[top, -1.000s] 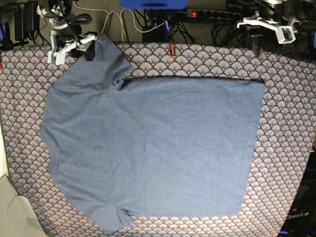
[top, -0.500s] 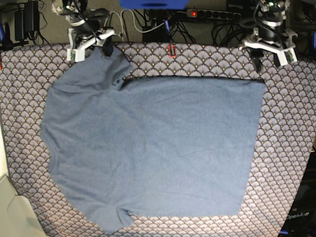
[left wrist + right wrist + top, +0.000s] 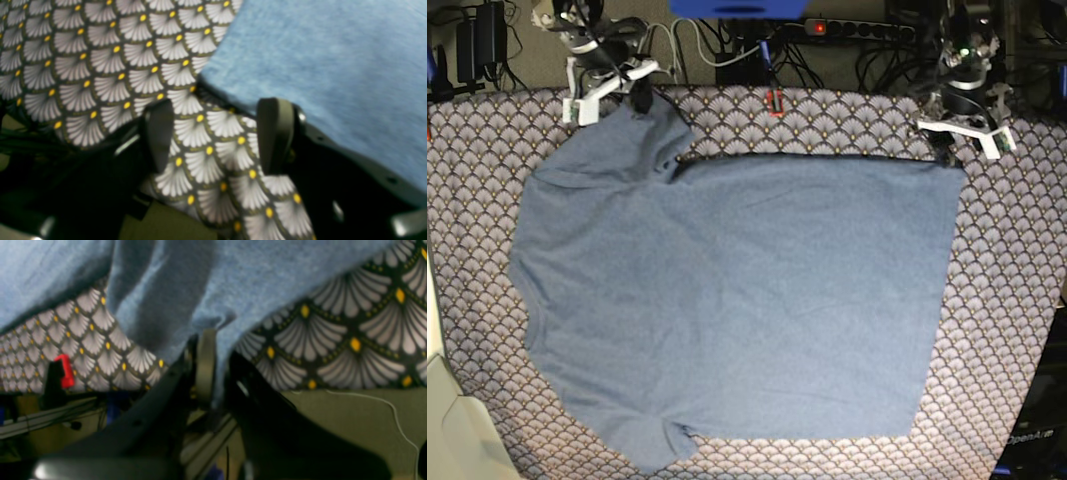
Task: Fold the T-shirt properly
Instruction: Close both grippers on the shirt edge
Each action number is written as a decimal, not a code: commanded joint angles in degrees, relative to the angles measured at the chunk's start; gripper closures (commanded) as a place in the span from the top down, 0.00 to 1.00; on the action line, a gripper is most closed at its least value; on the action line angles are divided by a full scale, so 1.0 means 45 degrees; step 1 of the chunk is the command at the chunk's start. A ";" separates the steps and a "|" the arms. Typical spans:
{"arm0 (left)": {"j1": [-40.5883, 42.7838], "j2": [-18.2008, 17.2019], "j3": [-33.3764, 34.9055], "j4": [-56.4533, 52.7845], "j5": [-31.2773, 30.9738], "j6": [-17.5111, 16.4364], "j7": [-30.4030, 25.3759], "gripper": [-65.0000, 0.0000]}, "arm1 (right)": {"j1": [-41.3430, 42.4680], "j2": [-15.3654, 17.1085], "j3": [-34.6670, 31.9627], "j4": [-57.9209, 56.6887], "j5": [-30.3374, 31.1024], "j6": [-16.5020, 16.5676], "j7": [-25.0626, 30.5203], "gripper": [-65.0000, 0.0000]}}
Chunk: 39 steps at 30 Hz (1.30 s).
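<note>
T-shirt [image 3: 737, 300] sleeve pinched in right gripper [image 3: 206, 340] — left gripper [image 3: 217, 133] beside hem corner.

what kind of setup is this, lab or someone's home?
Looks like a robotics lab bench, not a home: a power strip and tangled cables run behind the table, a scallop-patterned tablecloth covers it, and the T-shirt lies spread between two arm grippers.

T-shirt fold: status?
Right gripper shut on T-shirt sleeve edge. Left gripper open over tablecloth beside shirt's corner. Nothing in the way.
</note>
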 commanded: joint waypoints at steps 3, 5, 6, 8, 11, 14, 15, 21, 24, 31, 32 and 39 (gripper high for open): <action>-0.0337 -0.0104 -0.0074 -0.0161 0.0020 -0.0040 -0.0336 0.60 | -0.0013 0.0063 -0.0023 -0.0499 -0.0093 -0.0162 -0.0471 0.00; -0.0532 -0.0104 -0.0074 -0.0357 0.0020 -0.0040 -0.0336 0.60 | -0.0013 0.0063 -0.0023 -0.0558 -0.0093 -0.0162 -0.0471 0.00; -0.0669 -0.0104 -0.0074 -0.0493 0.0020 -0.0040 -0.0336 0.59 | -0.0013 0.0063 -0.0043 -0.0558 -0.0093 -0.0162 -0.0471 0.00; -0.0903 -0.0104 -0.0074 -0.0845 0.0020 -0.0040 -0.0336 0.59 | -0.0013 0.0063 -0.0043 -0.0558 -0.0093 -0.0162 -0.0471 0.00; -0.1196 -0.0104 -0.0015 -0.1294 0.0020 -0.0040 -0.0336 0.59 | 0.0007 0.0161 -0.0043 -0.0538 -0.0093 -0.0162 -0.0471 0.00; -0.1470 0.0169 -0.0074 -0.1587 0.0079 -0.0040 -0.0336 0.58 | 0.0007 0.0239 -0.0062 -0.0538 -0.0093 -0.0162 -0.0471 0.00; -0.1548 0.0208 -0.0074 -0.1666 0.0098 -0.0040 -0.0336 0.55 | 0.0007 0.0239 -0.0062 -0.0538 -0.0093 -0.0162 -0.0471 0.00; -0.2056 0.0228 0.0024 -0.1900 0.0040 -0.0040 -0.0277 0.31 | 0.0007 0.0239 -0.0082 -0.0538 -0.0093 -0.0162 -0.0471 0.00; -0.2251 0.0228 0.0024 -0.1900 0.0040 -0.0040 -0.0277 0.22 | -0.0013 0.0239 -0.0082 -0.0538 -0.0093 -0.0162 -0.0471 0.00; -0.2368 0.0228 0.0024 -0.2408 0.0040 -0.0040 -0.0336 0.19 | -0.0013 0.0454 -0.0082 -0.0480 -0.0093 -0.0162 -0.0471 0.00; -0.2368 0.0228 0.0024 -0.2408 0.0040 -0.0040 -0.0336 0.15 | -0.0013 0.0473 -0.0082 -0.0460 -0.0093 -0.0162 -0.0471 0.00; -0.2271 0.0150 0.0024 -0.2271 0.0137 -0.0040 -0.0277 0.01 | -0.0013 0.1001 -0.0082 0.0302 -0.0093 -0.0162 -0.0471 0.00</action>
